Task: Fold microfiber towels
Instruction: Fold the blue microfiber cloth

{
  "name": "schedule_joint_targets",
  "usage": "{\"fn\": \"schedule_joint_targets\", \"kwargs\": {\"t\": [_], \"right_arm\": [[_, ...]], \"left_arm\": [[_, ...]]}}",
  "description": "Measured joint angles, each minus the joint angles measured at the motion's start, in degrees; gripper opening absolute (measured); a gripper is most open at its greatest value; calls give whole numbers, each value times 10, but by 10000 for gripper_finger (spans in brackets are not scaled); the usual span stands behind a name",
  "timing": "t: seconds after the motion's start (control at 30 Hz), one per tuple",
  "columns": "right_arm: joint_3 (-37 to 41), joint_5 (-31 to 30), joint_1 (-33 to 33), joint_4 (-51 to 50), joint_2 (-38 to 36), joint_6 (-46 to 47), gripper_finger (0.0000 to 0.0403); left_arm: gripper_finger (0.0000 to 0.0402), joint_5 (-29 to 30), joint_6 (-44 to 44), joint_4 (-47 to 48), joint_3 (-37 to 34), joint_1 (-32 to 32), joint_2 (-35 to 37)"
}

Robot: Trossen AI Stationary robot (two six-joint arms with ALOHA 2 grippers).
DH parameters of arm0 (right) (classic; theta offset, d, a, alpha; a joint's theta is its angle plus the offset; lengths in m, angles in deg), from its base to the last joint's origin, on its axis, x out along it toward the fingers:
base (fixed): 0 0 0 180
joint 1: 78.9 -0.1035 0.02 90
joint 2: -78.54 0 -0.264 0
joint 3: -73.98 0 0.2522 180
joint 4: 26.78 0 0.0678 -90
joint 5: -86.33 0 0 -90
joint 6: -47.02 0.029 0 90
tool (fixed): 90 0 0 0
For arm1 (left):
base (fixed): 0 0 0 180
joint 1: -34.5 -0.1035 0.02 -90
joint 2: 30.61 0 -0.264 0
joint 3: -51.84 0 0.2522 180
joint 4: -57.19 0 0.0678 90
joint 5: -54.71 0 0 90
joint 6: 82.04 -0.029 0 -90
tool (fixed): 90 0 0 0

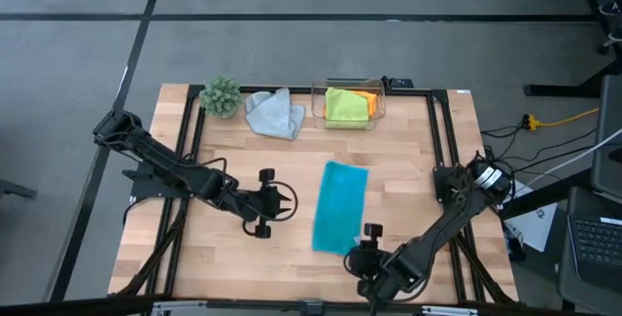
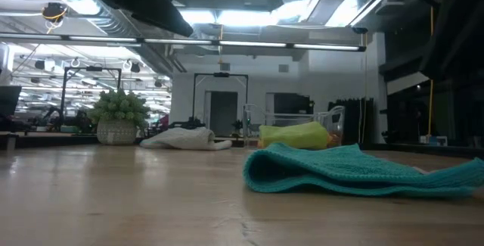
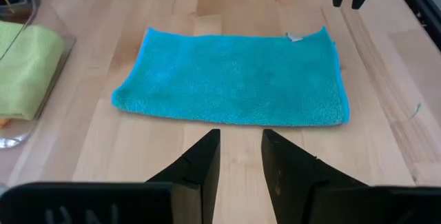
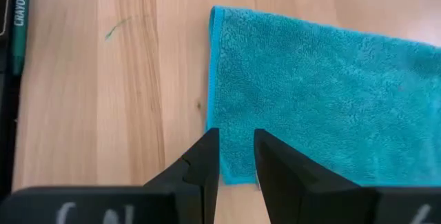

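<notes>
A turquoise blue towel (image 1: 340, 207) lies folded in a long strip in the middle of the table; its rounded fold (image 2: 253, 172) shows in the low view. My left gripper (image 1: 289, 202) stands open just left of the strip, pointing at its long side (image 3: 234, 117), with nothing between the fingers. My right gripper (image 1: 364, 246) is open above the towel's near end, over one corner (image 4: 219, 162), and holds nothing. A light grey towel (image 1: 274, 114) lies crumpled at the back. A lime green towel (image 1: 345, 105) and an orange one (image 1: 365, 97) lie in the clear box.
A clear plastic box (image 1: 381, 112) stands at the back middle, and a small green plant (image 1: 221, 95) at the back left. Black rails (image 1: 442, 141) run along the table's sides. Bare wood (image 2: 121, 193) lies left of the turquoise towel.
</notes>
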Motion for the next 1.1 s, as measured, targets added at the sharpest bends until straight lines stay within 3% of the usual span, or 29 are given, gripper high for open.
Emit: {"fn": "schedule_joint_targets", "kwargs": {"t": [0.37,0.6,0.83,1.1], "right_arm": [[0,3,0,23,8,34,94],[0,59,1,30,8,45,94],[-1,36,1,32,8,65,97],[-1,-12,1,32,8,48,162]], "left_arm": [[100,-1,0,0,0,0,0],[100,5,-1,-1,0,-9,0],[100,11,4,-3,1,-28,0],[120,15,19,-9,1,-29,0]]}}
